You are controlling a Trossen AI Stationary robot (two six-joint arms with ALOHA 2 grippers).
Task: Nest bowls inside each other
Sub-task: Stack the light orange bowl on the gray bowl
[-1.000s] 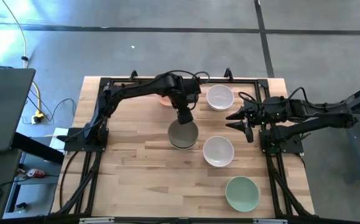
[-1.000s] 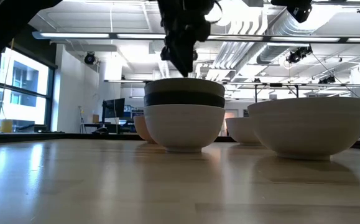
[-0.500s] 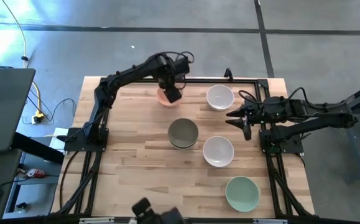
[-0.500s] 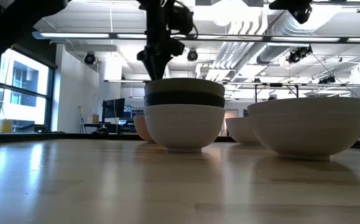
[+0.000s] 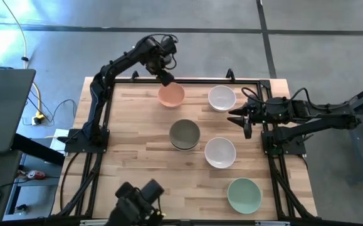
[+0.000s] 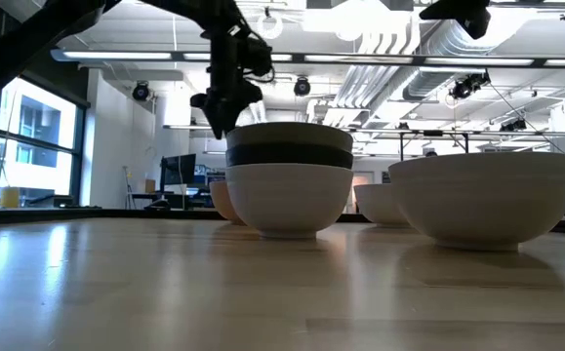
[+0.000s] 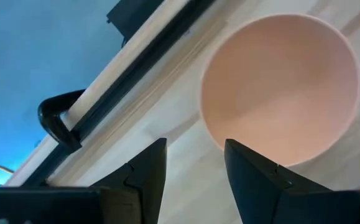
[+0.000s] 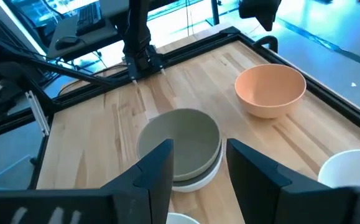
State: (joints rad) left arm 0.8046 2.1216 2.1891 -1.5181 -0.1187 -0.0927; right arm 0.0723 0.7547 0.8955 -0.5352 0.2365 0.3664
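Note:
A stack of three nested bowls [image 5: 185, 134] stands mid-table: olive-grey on top [image 6: 289, 135], black in the middle [image 6: 289, 155], white at the bottom [image 6: 287, 198]. The peach-orange bowl [image 5: 172, 95] stands alone near the far edge. My left gripper [image 5: 165, 78] hangs open above its far rim, and the left wrist view shows the bowl [image 7: 282, 93] beyond my open fingers [image 7: 195, 152]. Two white bowls [image 5: 222, 98] [image 5: 220, 152] and the pale green bowl [image 5: 244, 194] stand singly on the right side. My right gripper [image 5: 239, 119] waits open between the two white bowls, at the right edge.
A black frame rail with clamps [image 5: 187, 80] runs along the far edge under my left gripper. A dark object [image 5: 140, 202] juts in at the near edge. Bare wood [image 5: 131, 157] lies left of the stack.
My left gripper has swung level from just above the stack toward the far edge, ending over the far rim of the peach-orange bowl. The stack has stayed put. A dark object has come in at the near edge.

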